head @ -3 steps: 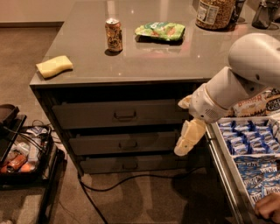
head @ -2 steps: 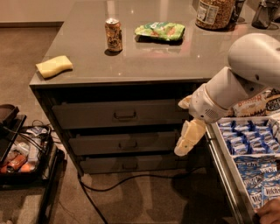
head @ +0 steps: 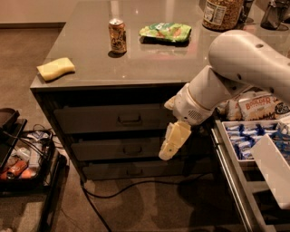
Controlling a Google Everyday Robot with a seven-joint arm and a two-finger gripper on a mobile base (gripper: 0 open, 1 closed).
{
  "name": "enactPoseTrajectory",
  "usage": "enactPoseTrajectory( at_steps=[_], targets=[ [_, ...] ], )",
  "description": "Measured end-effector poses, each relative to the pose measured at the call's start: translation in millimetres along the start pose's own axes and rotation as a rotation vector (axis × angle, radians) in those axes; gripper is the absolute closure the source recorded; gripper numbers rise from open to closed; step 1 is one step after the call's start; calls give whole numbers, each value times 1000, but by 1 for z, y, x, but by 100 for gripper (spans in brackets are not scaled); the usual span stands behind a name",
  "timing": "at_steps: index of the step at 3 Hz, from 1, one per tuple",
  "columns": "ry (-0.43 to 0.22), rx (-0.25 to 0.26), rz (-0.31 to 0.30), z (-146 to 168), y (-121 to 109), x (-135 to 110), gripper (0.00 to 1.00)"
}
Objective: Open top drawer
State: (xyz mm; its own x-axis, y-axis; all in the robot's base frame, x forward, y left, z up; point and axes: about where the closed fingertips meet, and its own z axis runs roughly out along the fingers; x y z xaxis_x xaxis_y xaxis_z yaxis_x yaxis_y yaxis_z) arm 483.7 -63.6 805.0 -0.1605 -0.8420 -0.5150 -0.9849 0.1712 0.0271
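Note:
The top drawer [head: 104, 118] is the tallest of three grey fronts under the counter, and it is closed. Its small dark pull handle [head: 130, 119] sits at the centre. My gripper [head: 171, 144] hangs from the white arm [head: 244, 63], pointing down and to the left. It sits to the right of the handle and lower, in front of the right end of the middle drawer [head: 122, 148]. Its cream fingers are wide open and hold nothing. It does not touch the handle.
On the counter [head: 149, 63] are a yellow sponge [head: 55, 68], a can [head: 117, 36], a green snack bag [head: 166, 31] and a jar [head: 222, 13]. An open white-sided drawer of snack packets [head: 253, 140] juts out at right. A low cart [head: 22, 158] and a floor cable [head: 113, 188] lie left and below.
The arm has swung to the left, bringing the gripper closer to the drawer fronts and the handle. The drawers have not moved.

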Motion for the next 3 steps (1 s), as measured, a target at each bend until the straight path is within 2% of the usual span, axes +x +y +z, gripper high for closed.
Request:
enactPoseTrajectory(
  at_steps=[1,2,3],
  targets=[
    [0,0,0,0,0,0,0],
    [46,-21,-4,67,-29,-6,0],
    [39,25,21,111,-55,-27,0]
  ],
)
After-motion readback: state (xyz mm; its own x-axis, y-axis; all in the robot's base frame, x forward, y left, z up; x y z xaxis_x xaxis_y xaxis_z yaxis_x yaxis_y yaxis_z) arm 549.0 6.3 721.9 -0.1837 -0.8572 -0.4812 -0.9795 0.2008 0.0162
